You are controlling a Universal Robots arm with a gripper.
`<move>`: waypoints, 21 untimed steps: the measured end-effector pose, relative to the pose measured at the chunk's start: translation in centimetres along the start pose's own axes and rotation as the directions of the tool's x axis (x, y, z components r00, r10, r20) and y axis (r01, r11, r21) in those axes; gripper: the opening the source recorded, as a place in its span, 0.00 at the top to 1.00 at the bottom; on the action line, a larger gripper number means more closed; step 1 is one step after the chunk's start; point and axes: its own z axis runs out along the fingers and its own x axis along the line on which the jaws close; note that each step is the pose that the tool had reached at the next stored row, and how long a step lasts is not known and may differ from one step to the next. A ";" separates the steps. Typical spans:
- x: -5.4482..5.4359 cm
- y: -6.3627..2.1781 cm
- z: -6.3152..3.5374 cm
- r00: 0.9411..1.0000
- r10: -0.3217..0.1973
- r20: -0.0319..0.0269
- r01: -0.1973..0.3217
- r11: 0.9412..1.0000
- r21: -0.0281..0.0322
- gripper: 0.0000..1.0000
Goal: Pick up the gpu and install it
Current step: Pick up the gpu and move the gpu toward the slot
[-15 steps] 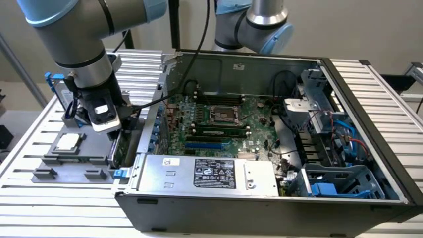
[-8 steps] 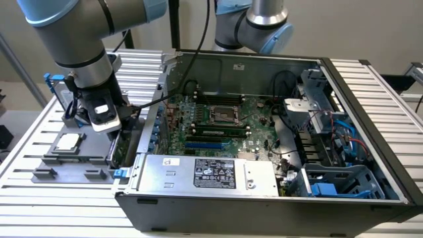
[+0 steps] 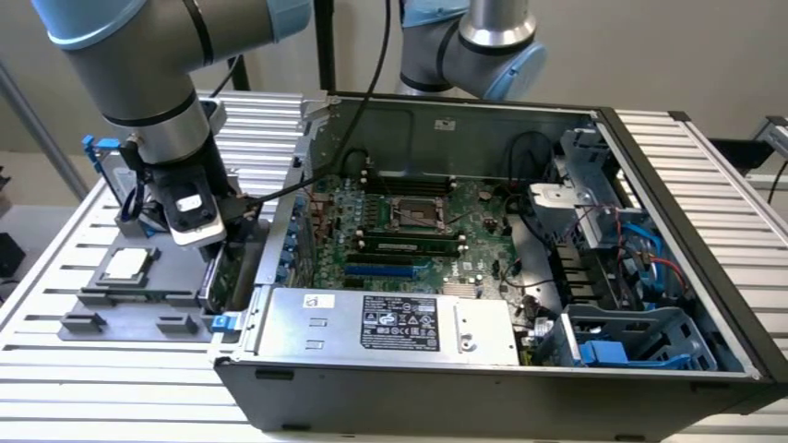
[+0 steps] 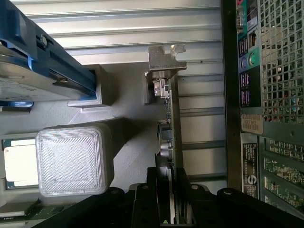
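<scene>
The gpu (image 3: pixel 228 272) stands on edge between the grey fixture tray (image 3: pixel 136 309) and the open computer case (image 3: pixel 689 185). In the wrist view the gpu (image 4: pixel 172 128) appears edge-on, a thin green board with its silver end bracket (image 4: pixel 164 59) at the far end. My gripper (image 3: pixel 216 242) is down on the card's upper edge. Its black fingers (image 4: pixel 156 192) press against both faces of the board, so the gripper (image 4: pixel 175 209) is shut on it. Inside the case, the motherboard (image 3: pixel 407 231) lies exposed with a blue slot (image 3: pixel 388 272).
A silver hard drive in a blue frame (image 4: pixel 42 71) leans in the fixture beside the card. A square CPU chip (image 3: pixel 127 266) lies on the tray. The case's rear panel (image 4: pixel 247 95) stands close to the card. A power supply (image 3: pixel 394 323) fills the case's near side.
</scene>
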 end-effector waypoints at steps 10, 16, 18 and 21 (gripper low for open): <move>0.0 0.01 -0.08 1.000 0.000 0.000 0.000 1.000 0.000 0.72; 0.0 0.03 -0.74 1.000 0.000 0.000 0.000 1.000 0.000 0.72; 0.0 0.05 -1.12 1.000 0.000 0.000 0.000 1.000 0.000 0.72; -0.1 0.10 -1.94 1.000 0.000 -0.001 0.000 1.000 0.000 0.72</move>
